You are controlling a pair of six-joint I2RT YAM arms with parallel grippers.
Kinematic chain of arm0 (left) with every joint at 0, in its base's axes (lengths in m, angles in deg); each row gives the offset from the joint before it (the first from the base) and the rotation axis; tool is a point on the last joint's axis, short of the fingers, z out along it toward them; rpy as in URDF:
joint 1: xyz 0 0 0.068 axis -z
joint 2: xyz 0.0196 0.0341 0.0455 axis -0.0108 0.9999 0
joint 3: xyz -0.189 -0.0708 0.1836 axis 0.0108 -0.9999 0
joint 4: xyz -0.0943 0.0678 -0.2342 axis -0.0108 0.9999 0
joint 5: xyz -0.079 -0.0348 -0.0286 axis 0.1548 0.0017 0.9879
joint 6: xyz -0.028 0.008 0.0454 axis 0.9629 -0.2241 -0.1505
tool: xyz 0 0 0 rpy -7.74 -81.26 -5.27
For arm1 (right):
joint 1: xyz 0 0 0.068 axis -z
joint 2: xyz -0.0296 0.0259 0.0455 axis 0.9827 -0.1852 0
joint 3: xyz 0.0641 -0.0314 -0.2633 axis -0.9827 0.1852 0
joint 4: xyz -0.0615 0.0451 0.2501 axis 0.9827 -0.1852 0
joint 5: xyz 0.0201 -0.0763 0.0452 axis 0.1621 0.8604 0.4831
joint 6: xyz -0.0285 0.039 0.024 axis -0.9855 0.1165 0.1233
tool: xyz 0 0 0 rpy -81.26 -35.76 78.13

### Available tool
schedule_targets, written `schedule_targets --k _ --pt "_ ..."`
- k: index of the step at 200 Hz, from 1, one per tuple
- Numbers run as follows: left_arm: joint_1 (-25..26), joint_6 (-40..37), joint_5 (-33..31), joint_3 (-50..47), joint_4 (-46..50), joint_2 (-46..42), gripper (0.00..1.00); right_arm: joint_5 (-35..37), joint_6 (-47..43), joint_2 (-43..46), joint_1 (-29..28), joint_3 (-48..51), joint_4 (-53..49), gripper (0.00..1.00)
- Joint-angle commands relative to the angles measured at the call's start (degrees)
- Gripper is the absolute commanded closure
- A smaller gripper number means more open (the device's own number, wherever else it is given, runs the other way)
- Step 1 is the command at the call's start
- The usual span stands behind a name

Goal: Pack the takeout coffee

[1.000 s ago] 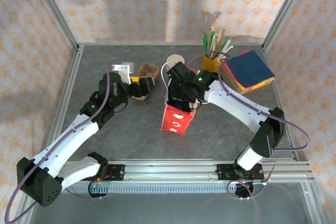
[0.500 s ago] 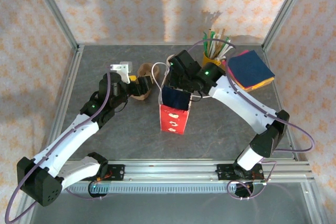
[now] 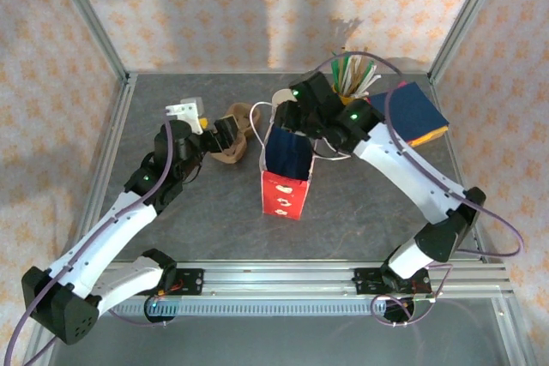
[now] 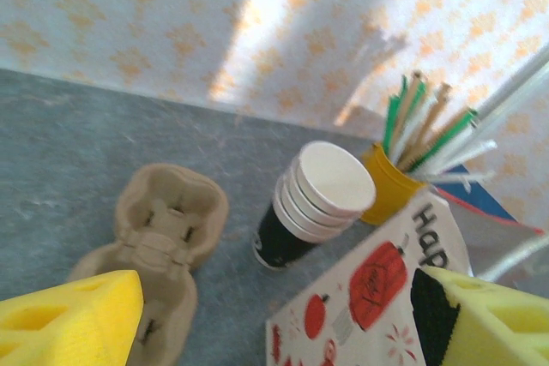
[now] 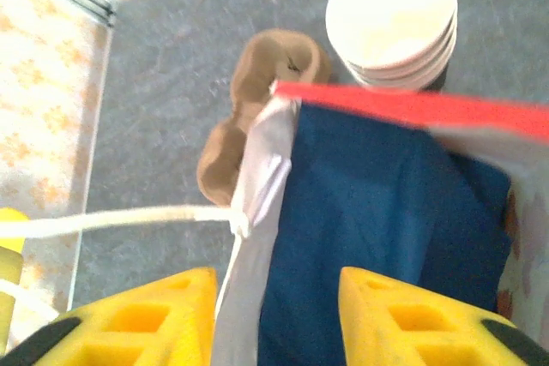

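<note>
Now, left claw (image 4: 274, 323): we're watching it hanging released beside the carrier (image 4: 163, 229).
right claw (image 5: 279, 315): released, straddling the rim of the bag (image 3: 283, 197).
takeout coffee (image 4: 319, 199): standing on the surface (image 4: 69, 143).

There's the small paper cup (image 4: 310, 209), pale top, black base, standing upright mid-frame, left wrist view.

A red paper bag (image 3: 281, 197) with a dark blue cloth inside is seen standing open at the centre of the top view, on a grey table (image 3: 369, 212). A brown cardboard cup carrier (image 4: 163, 220) is laid at its upper left. A yellow mug (image 4: 388, 184) of sticks and a blue-topped stack of coloured sheets (image 3: 418, 111) are placed at the upper right.
</note>
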Motion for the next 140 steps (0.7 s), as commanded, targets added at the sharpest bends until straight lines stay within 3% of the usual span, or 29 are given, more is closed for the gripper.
schedule_targets --k 1,33,62,82,109,140 --pt "-1.1 -2.0 -11.4 1.6 -3.5 -1.7 0.15 1.5 -5.1 6.5 5.3 -1.5 5.4 0.54" --pt "-4.5 -3.9 -22.2 -1.6 -9.4 -1.3 0.11 7.9 -13.5 15.0 16.2 6.7 13.7 0.40" --pt "-9.9 -6.7 -25.9 -9.6 -21.0 -1.0 0.01 12.2 -20.1 25.3 28.0 26.0 27.4 0.20" --pt "-11.9 -9.9 -29.7 -15.6 -29.0 0.0 0.01 12.6 -21.3 29.9 34.6 39.3 36.2 0.09" --pt "-14.4 -14.0 -36.3 -22.8 -38.6 2.1 0.01 16.0 -22.4 33.6 38.2 58.2 54.3 0.00" --pt "-16.5 -19.7 -37.7 -33.1 -53.6 4.6 0.01 17.2 -25.9 31.5 39.5 78.7 81.1 0.00"
